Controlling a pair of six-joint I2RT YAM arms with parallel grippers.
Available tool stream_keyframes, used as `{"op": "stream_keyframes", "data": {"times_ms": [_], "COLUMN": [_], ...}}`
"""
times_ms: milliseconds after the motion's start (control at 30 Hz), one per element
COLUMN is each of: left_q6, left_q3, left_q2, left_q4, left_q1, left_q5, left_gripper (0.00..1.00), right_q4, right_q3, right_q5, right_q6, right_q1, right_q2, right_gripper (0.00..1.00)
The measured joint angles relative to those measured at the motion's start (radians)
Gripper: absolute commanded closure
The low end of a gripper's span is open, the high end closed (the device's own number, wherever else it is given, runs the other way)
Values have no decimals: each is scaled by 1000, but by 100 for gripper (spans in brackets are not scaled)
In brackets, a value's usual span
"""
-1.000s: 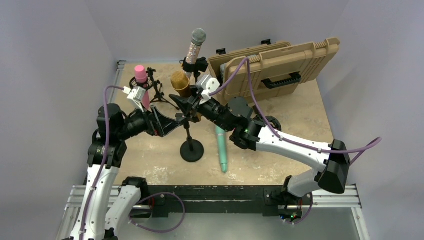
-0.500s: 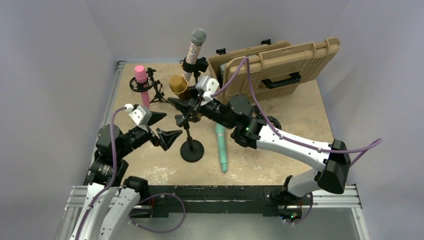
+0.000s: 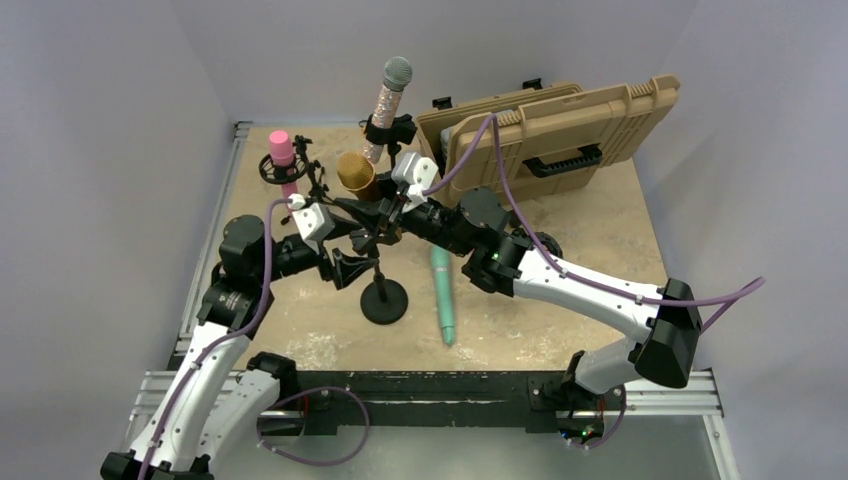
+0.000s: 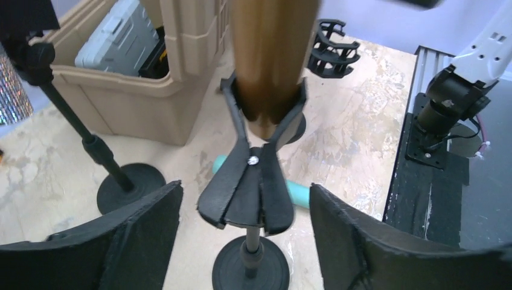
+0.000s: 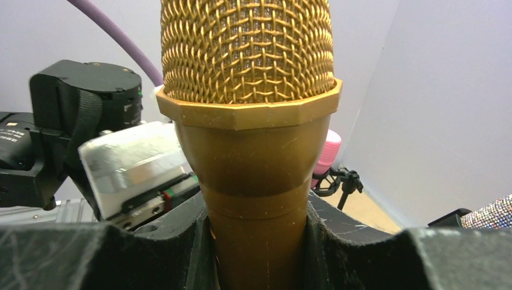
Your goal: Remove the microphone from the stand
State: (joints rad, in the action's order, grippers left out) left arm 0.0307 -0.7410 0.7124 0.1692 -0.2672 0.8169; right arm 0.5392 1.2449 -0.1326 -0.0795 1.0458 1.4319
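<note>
A gold microphone (image 3: 357, 172) (image 4: 272, 60) (image 5: 247, 90) sits tilted in the black clip (image 4: 250, 187) of a round-based stand (image 3: 384, 300) (image 4: 250, 266) at the table's middle. My right gripper (image 3: 378, 213) (image 5: 256, 223) is shut on the microphone's body just below the mesh head, with both pads (image 5: 362, 241) pressed against it. From the left, my left gripper (image 3: 357, 250) (image 4: 244, 190) stands open around the clip. Its fingers (image 4: 145, 223) flank the clip with a gap on each side.
A teal microphone (image 3: 443, 295) (image 4: 302, 193) lies on the table right of the stand. A pink microphone (image 3: 284, 160) and a sparkly one (image 3: 390, 100) stand on their own stands behind. An open tan case (image 3: 550, 130) (image 4: 175, 90) stands at the back right.
My left arm drew back from the stand, then came in again to straddle the clip, its jaws somewhat narrower. The right gripper kept its hold on the gold microphone.
</note>
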Motion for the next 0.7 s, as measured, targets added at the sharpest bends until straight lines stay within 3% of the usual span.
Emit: {"op": "stream_keyframes", "data": {"times_ms": [300, 400, 467, 500, 633, 700], "left_q6": [24, 35, 43, 50, 94, 108], "left_q3": [-3, -10, -18, -21, -37, -37], "left_q2": [-29, -4, 3, 2, -6, -16], "left_q4": [-27, -24, -17, -8, 35, 50], "left_q1": [-6, -9, -11, -15, -38, -51], "left_q5": [48, 53, 52, 48, 8, -13], "left_gripper": [54, 70, 96, 100, 100, 100], "right_q4": [0, -1, -1, -1, 0, 0], "right_q3": [0, 0, 0, 0, 0, 0], "right_q5": [-21, -21, -21, -21, -21, -19], "right_q6": [0, 0, -2, -2, -2, -1], "right_q1": [0, 0, -1, -3, -5, -5], "right_q2": [0, 0, 0, 0, 0, 0], "right_gripper": [72, 72, 73, 73, 76, 84]}}
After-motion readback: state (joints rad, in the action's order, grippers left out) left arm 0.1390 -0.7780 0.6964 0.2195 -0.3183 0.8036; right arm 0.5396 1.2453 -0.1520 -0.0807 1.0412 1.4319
